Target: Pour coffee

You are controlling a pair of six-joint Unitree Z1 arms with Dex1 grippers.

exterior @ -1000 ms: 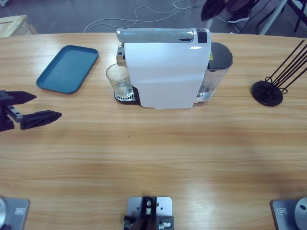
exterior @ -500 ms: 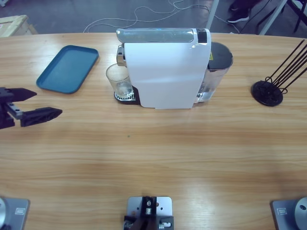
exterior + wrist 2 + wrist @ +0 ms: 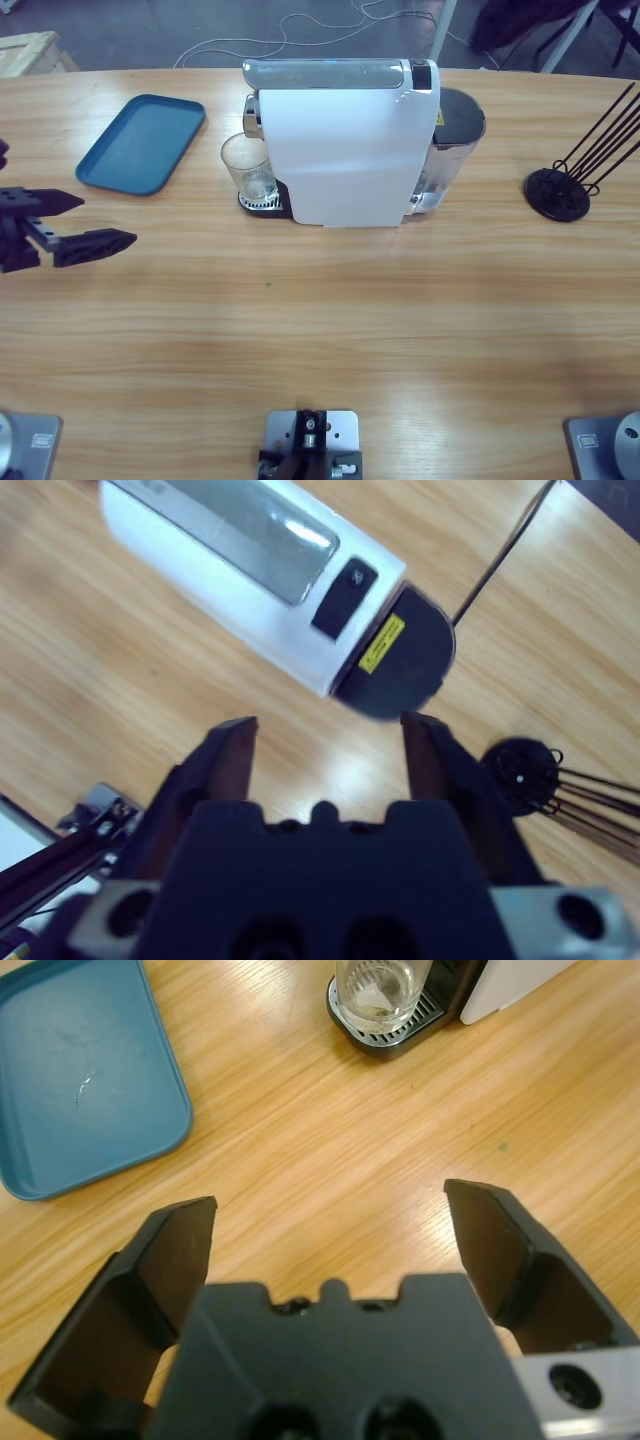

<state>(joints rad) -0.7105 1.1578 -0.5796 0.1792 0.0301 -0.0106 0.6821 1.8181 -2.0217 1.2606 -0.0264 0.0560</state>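
From above we see a white coffee machine standing on the wooden table, with a clear glass tumbler on its drip grate at the left end. No dark coffee shows in the tumbler from here. A blue tray lies to the left of the machine, apart from it, and a black capsule rack stands near the right edge. The left gripper comes in from the left edge, below the tray and well apart from the tumbler, its jaws spread with nothing between them. The right gripper shows only in part, at the top right.

Along the left wrist we look down past the left gripper, released and empty over bare wood. The tray sits at upper left and the tumbler on its grate at the top; no dark coffee shows in it.

Along the right wrist we look down from high over the machine. The right gripper hangs above it with jaws parted, grasping nothing. The rack lies to the right.
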